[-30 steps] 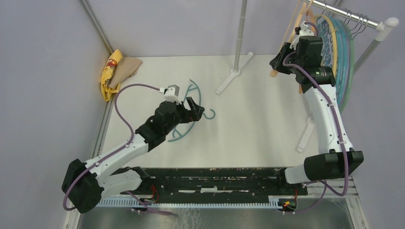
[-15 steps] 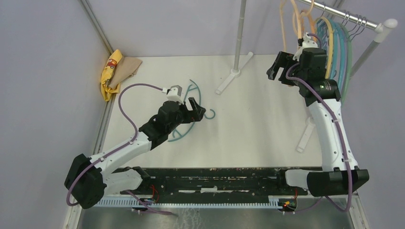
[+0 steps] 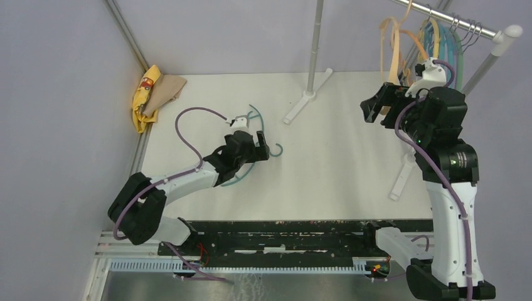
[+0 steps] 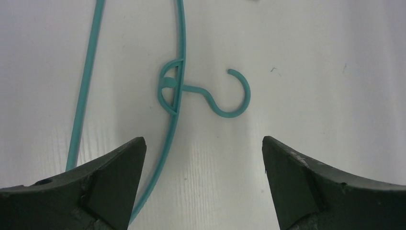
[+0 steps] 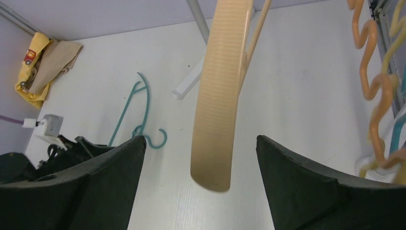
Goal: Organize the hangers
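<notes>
On the table (image 3: 339, 163), your left gripper (image 4: 203, 143) hangs just above the teal hanger (image 4: 178, 103) with its jaws spread wide and nothing between them. That hanger lies flat, its neck and hook just ahead of the gap between the fingers. Set against a second ago, your left arm lies lower and more stretched out, while its gripper sits over much the same spot and is just as wide. Your right side has changed more. A second ago the right gripper (image 5: 200, 139) was up against the tan hanger (image 5: 218, 96) beside the rail (image 3: 502, 31) with narrow jaws. Now it has drawn back toward you and stands wide open. The tan hanger hangs from the rail on its own, inside the gap but clear of both fingers. Your right arm also stands far more upright than before. From above it now covers the lower parts of the other hangers (image 5: 380, 82) on the rail, so you cannot count them. The tan hanger's top is cut off in the wrist view, and from above your left arm hides part of the teal hanger's lower bow.
</notes>
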`<state>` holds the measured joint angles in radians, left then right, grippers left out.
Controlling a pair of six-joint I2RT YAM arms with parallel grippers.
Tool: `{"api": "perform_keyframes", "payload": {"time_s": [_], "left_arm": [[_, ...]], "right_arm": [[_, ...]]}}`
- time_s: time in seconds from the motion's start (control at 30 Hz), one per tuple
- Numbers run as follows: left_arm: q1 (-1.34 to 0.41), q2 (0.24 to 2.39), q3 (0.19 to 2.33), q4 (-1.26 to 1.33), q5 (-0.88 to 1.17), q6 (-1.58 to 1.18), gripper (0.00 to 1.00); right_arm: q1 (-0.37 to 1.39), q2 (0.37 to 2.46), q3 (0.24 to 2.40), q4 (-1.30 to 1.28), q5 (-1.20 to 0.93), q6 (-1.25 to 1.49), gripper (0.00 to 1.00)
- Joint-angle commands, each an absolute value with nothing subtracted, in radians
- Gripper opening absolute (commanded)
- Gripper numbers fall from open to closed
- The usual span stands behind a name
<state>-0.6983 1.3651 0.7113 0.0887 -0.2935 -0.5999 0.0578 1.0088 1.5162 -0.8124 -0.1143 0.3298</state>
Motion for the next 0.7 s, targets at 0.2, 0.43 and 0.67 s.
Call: {"api": "perform_keyframes", "payload": {"time_s": [0.2,0.43,0.67], "left_arm": [[-0.701,1.671,1.023,0.087,-0.458,-0.429,0.86],[-0.691,1.88,1.252,-0.011,-0.494,-0.363,0.74],[-0.64,1.997,1.369,-0.122,-0.45,-0.358,0.64]], "right_arm": [[0.06,0.897,1.551,-0.882,-0.222,0.293,0.93],[0.082,0.857,1.511,-0.919,-0.262,0.286,0.91],[0.097,0.826,1.457,-0.93,-0.298,0.288,0.89]]}}
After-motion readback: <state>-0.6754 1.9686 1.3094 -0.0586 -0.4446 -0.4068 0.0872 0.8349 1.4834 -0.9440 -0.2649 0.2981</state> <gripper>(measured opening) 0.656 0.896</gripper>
